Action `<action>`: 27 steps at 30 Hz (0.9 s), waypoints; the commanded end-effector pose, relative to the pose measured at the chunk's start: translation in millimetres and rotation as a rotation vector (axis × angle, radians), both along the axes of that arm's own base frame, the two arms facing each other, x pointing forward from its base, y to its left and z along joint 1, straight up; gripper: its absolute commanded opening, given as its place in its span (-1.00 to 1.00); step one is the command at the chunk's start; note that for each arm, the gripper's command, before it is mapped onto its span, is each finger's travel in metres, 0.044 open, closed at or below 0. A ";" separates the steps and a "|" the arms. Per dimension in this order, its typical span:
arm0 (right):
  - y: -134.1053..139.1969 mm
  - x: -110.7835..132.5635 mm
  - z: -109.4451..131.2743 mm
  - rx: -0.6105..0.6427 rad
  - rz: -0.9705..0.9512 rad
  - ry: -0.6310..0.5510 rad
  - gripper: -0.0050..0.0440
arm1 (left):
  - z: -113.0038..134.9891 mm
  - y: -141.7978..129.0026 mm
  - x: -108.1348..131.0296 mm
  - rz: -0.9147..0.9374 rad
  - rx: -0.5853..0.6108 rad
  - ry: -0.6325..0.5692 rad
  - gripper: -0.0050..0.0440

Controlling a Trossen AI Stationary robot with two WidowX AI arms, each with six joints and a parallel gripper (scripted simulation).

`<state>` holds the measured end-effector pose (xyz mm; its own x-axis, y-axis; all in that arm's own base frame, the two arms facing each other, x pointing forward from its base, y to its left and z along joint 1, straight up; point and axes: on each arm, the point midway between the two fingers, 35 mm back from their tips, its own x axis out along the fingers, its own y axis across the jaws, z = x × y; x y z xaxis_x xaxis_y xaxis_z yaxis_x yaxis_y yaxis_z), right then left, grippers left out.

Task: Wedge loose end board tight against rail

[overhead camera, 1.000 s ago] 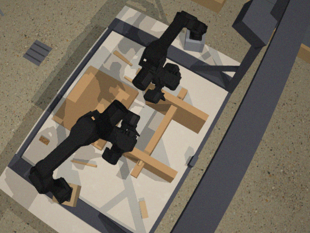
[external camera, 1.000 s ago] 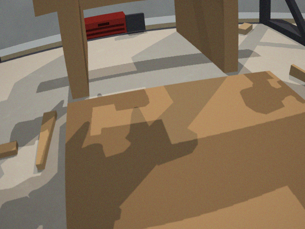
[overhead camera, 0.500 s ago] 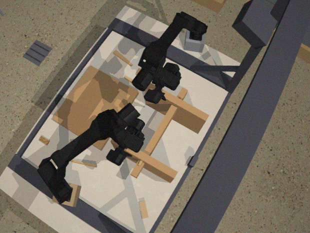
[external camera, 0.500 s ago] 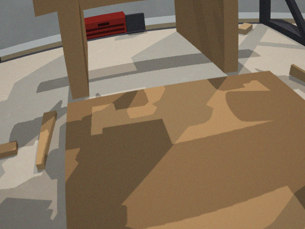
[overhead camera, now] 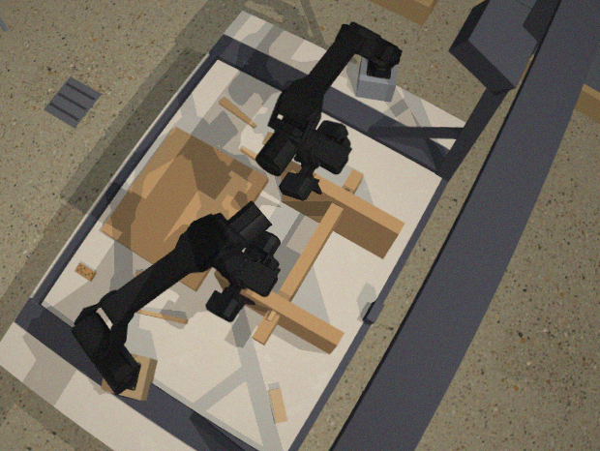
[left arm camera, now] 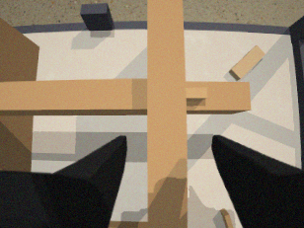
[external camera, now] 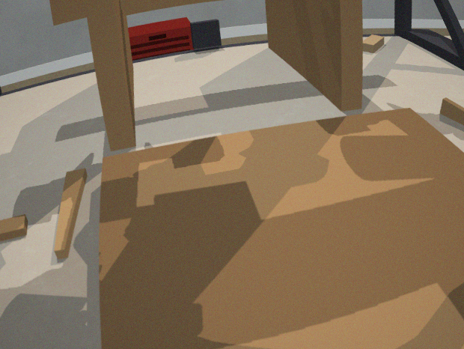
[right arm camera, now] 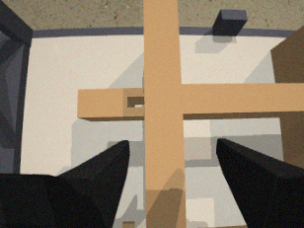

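Observation:
A long rail [overhead camera: 310,247] [left arm camera: 64,95] [right arm camera: 232,100] passes through two standing end boards. The near end board [overhead camera: 305,322] [left arm camera: 165,48] has a wedge [left arm camera: 195,91] seated in the rail's slot beside it. The far end board [overhead camera: 368,213] [right arm camera: 160,48] has an open slot [right arm camera: 134,101] beside it in the rail's end. My left gripper [overhead camera: 227,305] [left arm camera: 169,141] is open and hangs over the near board, one finger on each side. My right gripper [overhead camera: 300,186] [right arm camera: 173,146] is open and straddles the far board from above. Loose wedges [overhead camera: 237,112] [overhead camera: 162,315] [overhead camera: 278,405] [left arm camera: 247,61] lie on the table.
A large plywood sheet [overhead camera: 160,194] [external camera: 299,225] lies flat on the left of the table. A small speckled block [overhead camera: 85,271] lies near the left edge. A dark block [overhead camera: 373,310] [left arm camera: 96,16] [right arm camera: 229,21] sits on the table's right edge. More sticks [external camera: 69,210] [external camera: 13,227] lie beside the sheet.

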<state>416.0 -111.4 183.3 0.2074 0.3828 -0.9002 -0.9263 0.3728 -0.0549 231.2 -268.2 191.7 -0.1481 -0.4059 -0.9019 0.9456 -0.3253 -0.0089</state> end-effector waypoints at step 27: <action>2.5 -3.0 19.3 -0.017 -0.001 -0.043 0.31 | -20.2 -0.5 -2.2 -0.008 -0.029 -0.030 0.31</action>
